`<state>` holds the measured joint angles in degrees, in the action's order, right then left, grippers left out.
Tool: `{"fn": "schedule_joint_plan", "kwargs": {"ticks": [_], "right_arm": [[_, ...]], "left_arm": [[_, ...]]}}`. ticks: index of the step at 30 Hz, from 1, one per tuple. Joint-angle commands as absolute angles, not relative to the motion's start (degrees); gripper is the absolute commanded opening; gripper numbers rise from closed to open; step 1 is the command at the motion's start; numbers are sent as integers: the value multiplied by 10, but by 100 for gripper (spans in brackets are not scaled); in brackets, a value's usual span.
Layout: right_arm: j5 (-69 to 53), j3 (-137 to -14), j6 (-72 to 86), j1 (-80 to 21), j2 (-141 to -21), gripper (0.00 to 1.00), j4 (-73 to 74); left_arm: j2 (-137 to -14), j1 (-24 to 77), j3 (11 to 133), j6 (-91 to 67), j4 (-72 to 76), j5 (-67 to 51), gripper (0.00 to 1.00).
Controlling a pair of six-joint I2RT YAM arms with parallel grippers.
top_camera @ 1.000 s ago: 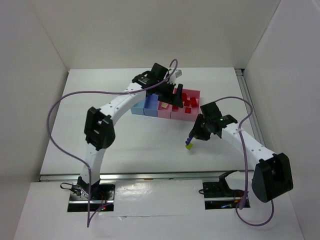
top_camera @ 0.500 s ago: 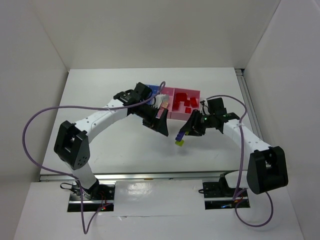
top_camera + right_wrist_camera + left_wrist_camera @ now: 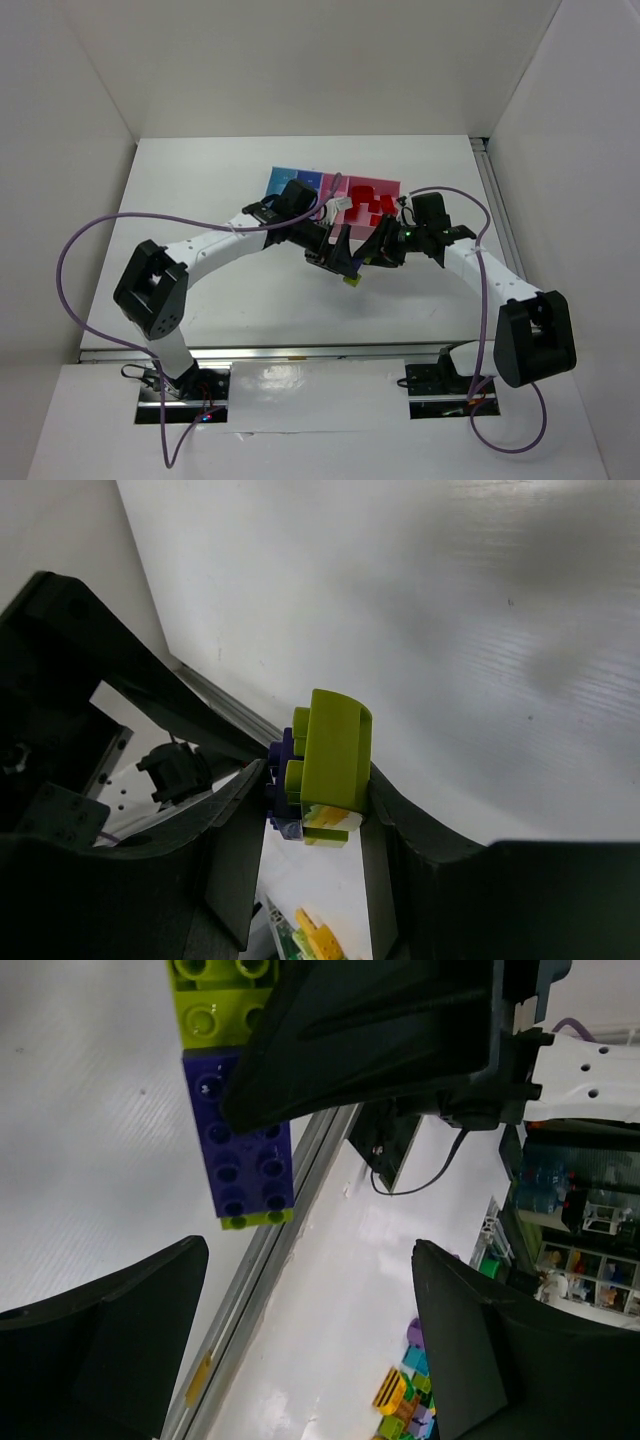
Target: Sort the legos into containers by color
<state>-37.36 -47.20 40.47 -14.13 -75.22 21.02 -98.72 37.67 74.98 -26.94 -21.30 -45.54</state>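
With right gripper (image 3: 318, 798) clamped on yellow-green-and-purple lego stack (image 3: 351, 280), above counter (image 3: 200, 195) just in front of containers (image 3: 276, 178), hold firm. Bring left gripper (image 3: 305, 1260), spread wide and empty, around purple brick (image 3: 245, 1165) alone; close squarely, pull straight off, no twisting.

A row of four joined plastic bins, blue and pink (image 3: 285, 180), sits far-centre on the white table (image 3: 200, 200). Small red plastic bricks (image 3: 368, 205) lie in its rightmost bin. Before the row, a stack of yellow-green and purple-blue plastic bricks (image 3: 351, 281) sits between the black right gripper's (image 3: 364, 262) fingers, the black left gripper (image 3: 338, 262) just left.
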Motion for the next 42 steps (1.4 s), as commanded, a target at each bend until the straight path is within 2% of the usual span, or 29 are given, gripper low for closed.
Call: {"fn": "schedule_joint_plan", "kwargs": {"ticks": [1,6,18,22,25,29,30,33,35,37,39,41,42], "right_arm": [[-386,-476,413,-148,-740,15,193],[-386,-476,407,-148,-735,15,205],[-396,-476,407,-148,-740,15,210],[-403,-476,407,-148,-745,15,215],[-403,-476,407,-148,-751,15,215],[-411,-487,407,-148,-757,15,215],[-411,-487,407,-148,-757,15,221],[-403,-487,421,-148,-751,15,221],[-403,-481,438,-148,-740,15,206],[-397,-475,438,-148,-735,22,200],[-397,-475,438,-148,-735,25,200],[-397,-475,438,-148,-740,45,200],[-397,-475,438,-148,-740,50,200]], "left_arm": [[-993,395,742,-288,-162,-433,93],[-1015,395,754,-288,-162,-415,93],[-1043,406,778,-261,-162,-350,85],[-1043,406,767,-261,-137,-359,79],[-1038,406,750,-267,-96,-410,68],[-1038,406,737,-278,-83,-436,38],[-1038,401,730,-278,-83,-436,25],[-1033,394,730,-283,-83,-455,19],[-1033,389,725,-266,-104,-455,7],[-1033,383,725,-254,-115,-455,0],[-1033,383,720,-254,-115,-455,0],[-1033,378,720,-249,-120,-460,0],[-1027,378,720,-244,-120,-468,0]]}}
